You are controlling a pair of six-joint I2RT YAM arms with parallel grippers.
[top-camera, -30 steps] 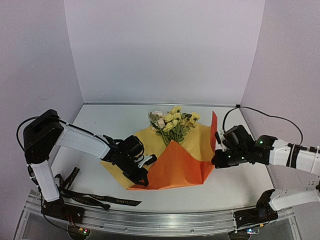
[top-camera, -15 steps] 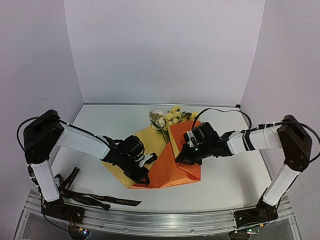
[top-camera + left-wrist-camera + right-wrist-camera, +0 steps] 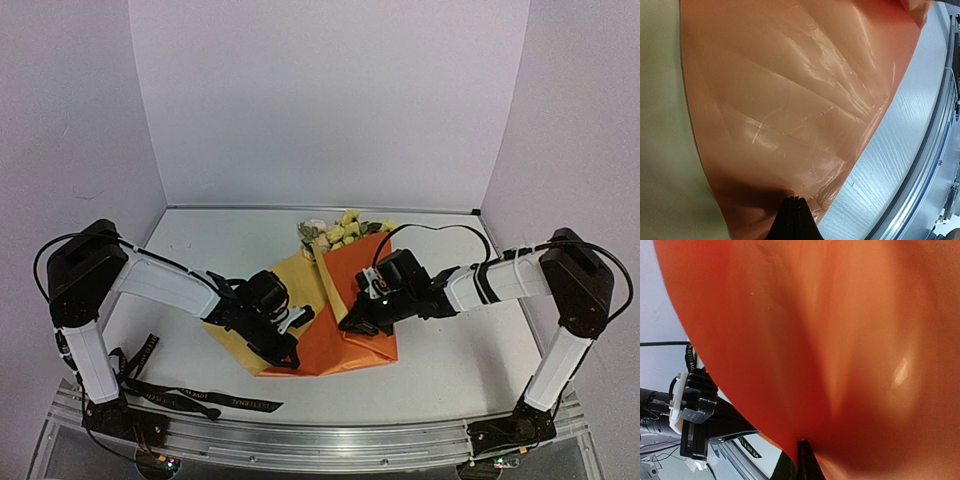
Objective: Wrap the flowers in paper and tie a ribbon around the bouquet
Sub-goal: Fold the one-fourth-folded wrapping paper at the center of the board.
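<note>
Paper (image 3: 790, 100) pinched by left end effector (image 3: 794, 200) and right end effector (image 3: 801, 444), flowers (image 3: 345, 228) only overhead

Even bright light, soft shadows; glare on paper (image 3: 805, 115) (wrist views blurry).

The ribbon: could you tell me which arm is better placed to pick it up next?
Left, probably: the ribbon lies beside its base, far from the right claw, which pinches the folded paper. The left claw also grips paper.
</note>
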